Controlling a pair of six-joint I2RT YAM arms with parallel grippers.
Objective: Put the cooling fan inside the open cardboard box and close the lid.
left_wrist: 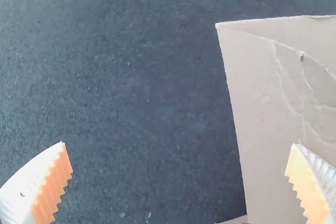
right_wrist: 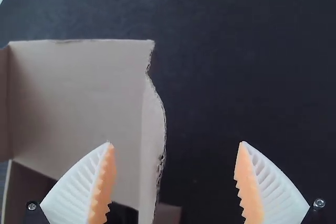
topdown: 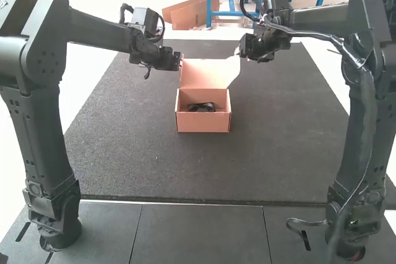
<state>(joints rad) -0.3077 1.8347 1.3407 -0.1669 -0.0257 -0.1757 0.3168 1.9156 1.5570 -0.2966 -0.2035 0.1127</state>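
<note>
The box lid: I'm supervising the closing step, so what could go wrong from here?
The left gripper and right gripper stand open by the top corners of the upright lid; uneven pushes might twist it or slide the box. The lid's ragged side flap may catch outside the box wall.

We find the cardboard box [topdown: 203,119] mid-mat [topdown: 124,146], the cooling fan [topdown: 202,107] inside it, its lid [topdown: 207,73] upright behind, the left hand [topdown: 176,62] at the lid's upper left corner and the right hand [topdown: 245,51] at its upper right.
</note>
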